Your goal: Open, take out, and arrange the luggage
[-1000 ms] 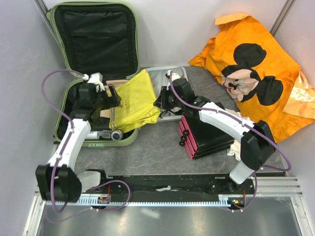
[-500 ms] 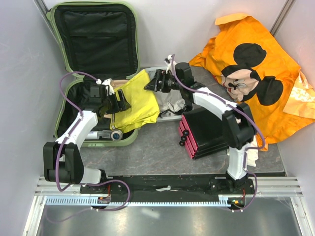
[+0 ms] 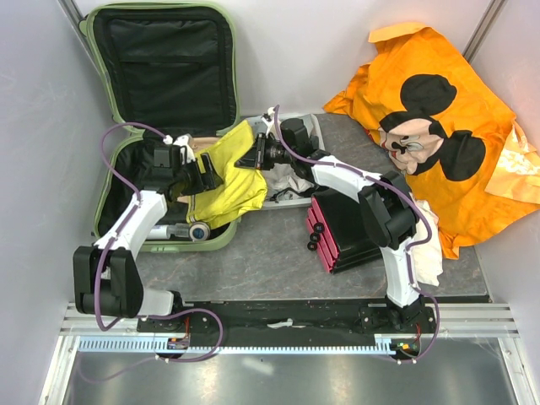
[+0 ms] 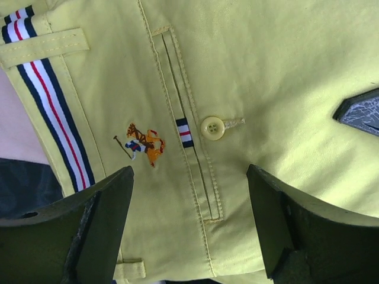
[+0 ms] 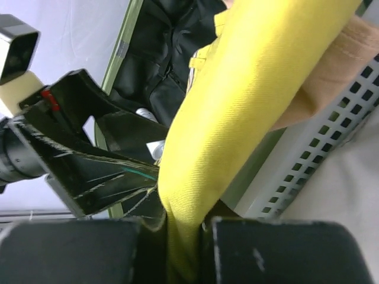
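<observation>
Grey table (image 3: 270,261), top view: the luggage (image 3: 160,67) lies open at the far left, its lid leaning against the back wall and its base flat on the table. Yellow trousers (image 3: 229,184) spill over the right rim of the luggage. The left gripper (image 3: 207,175) hangs over the base of the luggage, above the trousers. The right gripper (image 3: 251,157) reaches the trousers from just right of the luggage. A white basket (image 3: 291,199) and a black box (image 3: 350,224) sit right of the luggage, and an orange cloth (image 3: 439,126) lies well to its right.

Left wrist view: the 2 fingers stand wide apart over the trouser pocket and its button, released and gripping nothing.

Right wrist view: the fingers are clenched on a fold of the yellow trousers, with the green rim of the luggage behind.

The step in hand looks like taking out: the luggage is open and the trousers are half over its rim. Next, the right arm likely needs to lift the fold clear of the rim and carry it rightward, away from the luggage, while the left gripper stays out of the cloth.
</observation>
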{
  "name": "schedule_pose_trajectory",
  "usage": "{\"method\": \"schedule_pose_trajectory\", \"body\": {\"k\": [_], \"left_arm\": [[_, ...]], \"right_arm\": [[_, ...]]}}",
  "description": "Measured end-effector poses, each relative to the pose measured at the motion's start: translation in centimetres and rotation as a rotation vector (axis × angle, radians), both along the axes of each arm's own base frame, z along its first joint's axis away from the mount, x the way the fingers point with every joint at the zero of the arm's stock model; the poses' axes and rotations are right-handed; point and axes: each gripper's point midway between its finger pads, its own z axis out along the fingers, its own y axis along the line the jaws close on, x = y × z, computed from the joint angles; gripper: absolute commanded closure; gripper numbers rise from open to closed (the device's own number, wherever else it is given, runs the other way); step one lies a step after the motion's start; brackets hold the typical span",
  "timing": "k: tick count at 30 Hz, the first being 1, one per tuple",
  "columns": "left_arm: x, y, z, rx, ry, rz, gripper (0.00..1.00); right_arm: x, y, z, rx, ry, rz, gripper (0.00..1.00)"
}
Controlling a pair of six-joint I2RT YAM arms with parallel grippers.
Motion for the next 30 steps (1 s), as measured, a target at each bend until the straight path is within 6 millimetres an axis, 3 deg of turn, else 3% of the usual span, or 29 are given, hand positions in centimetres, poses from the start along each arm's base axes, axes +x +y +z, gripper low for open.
{"method": "schedule_pose_trajectory", "body": {"k": [6,9,13,14,16,19,23,26,28,30], "left_arm": [[-0.1,1.2,2.8,0.039,-0.086,0.051,0.11],[-0.2,1.9,4.6,0.059,-0.144,0.078,0.11],[-0.3,2.2,5.3,0.067,-0.167,0.092,0.11],[-0.3,2.1,5.3,0.066,-0.166,0.091,0.11],[-0.3,2.1,5.3,0.063,-0.165,0.087,0.11],[-0.5,1.5,5.4,0.042,-0.166,0.060,0.11],[-0.7,0.8,5.5,0.016,-0.162,0.029,0.11],[-0.7,0.5,5.5,0.003,-0.162,0.019,0.11],[-0.7,0.3,5.7,-0.006,-0.165,0.013,0.11],[-0.7,0.1,5.8,-0.014,-0.171,0.005,0.11]], "right_arm": [[0.4,-0.8,0.4,-0.023,0.000,-0.041,1.00],[0.4,-2.5,1.7,-0.044,-0.021,-0.095,1.00],[2.0,-7.3,5.2,-0.044,-0.070,-0.231,1.00],[3.2,-9.6,6.5,-0.033,-0.094,-0.299,1.00],[4.7,-12.5,7.9,-0.020,-0.120,-0.395,1.00],[7.1,-17.5,9.0,0.002,-0.166,-0.586,1.00],[8.5,-21.5,7.5,0.020,-0.187,-0.812,1.00],[8.4,-23.6,3.9,-0.029,-0.153,-0.944,1.00],[7.5,-23.7,1.7,-0.062,-0.130,-0.994,1.00],[6.7,-22.8,1.2,-0.068,-0.137,-1.019,1.00]]}}
